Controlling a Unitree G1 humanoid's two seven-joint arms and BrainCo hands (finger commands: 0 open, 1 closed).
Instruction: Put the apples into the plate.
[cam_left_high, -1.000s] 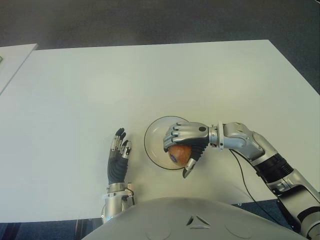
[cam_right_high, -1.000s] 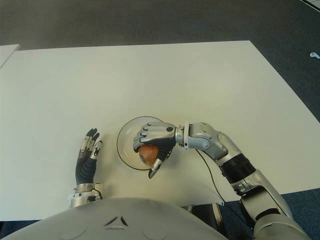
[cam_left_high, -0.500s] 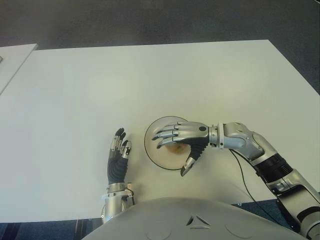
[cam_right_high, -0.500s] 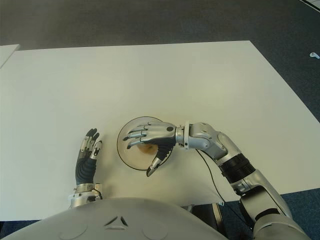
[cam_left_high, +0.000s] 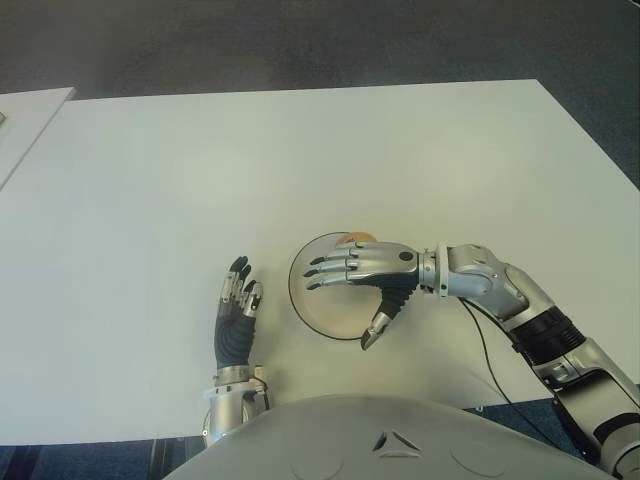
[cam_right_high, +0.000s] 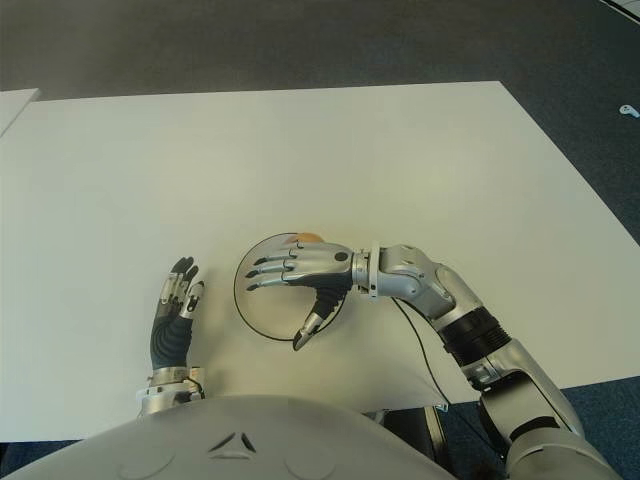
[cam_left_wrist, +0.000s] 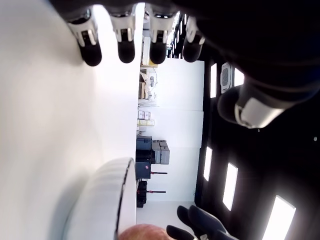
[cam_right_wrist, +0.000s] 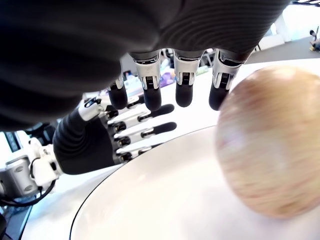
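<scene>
Right hand (cam_left_high: 362, 275) spread flat above the plate (cam_left_high: 308, 302), holding nothing. Apple (cam_right_wrist: 267, 145) sits in the plate under the palm — from overhead only a sliver shows past the knuckles. Left hand (cam_left_high: 236, 318) beside the plate's left, fingers straight, empty.

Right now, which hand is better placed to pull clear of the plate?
The right hand: it hovers open over the plate beside the released apple. The left hand shows to the plate's left, idle.
</scene>
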